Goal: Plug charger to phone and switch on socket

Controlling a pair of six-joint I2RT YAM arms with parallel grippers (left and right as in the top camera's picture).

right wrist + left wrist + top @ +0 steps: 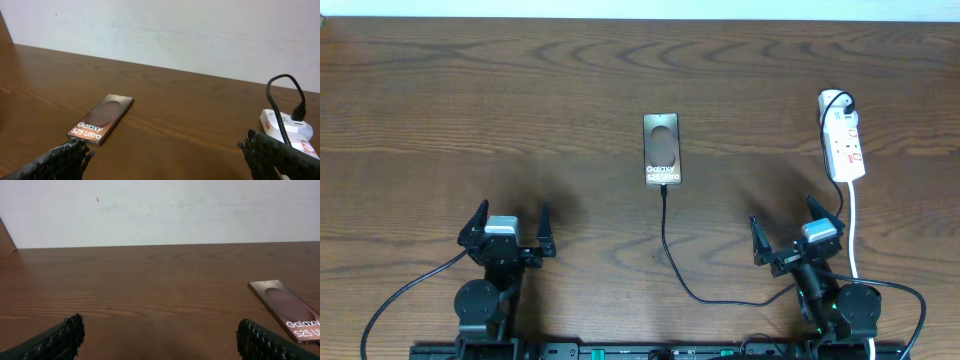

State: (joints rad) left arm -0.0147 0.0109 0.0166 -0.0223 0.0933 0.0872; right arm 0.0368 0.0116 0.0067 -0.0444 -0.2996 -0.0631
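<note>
The bronze phone [661, 149] lies flat mid-table with white "Galaxy" lettering at its near end; it also shows in the left wrist view [292, 311] and the right wrist view [102, 119]. The thin black charger cable [670, 250] runs from the phone's near edge toward my right arm; its plug tip sits at the phone's bottom edge. The white socket strip [844, 143] lies at the far right with a black cable in its far end, also in the right wrist view [287, 129]. My left gripper [507, 232] and right gripper [790, 235] are open and empty, near the front edge.
A white cord [851, 225] runs from the socket strip toward the front, beside my right arm. A pale wall [160, 210] stands behind the table's far edge. Black robot cables trail off both grippers at the front.
</note>
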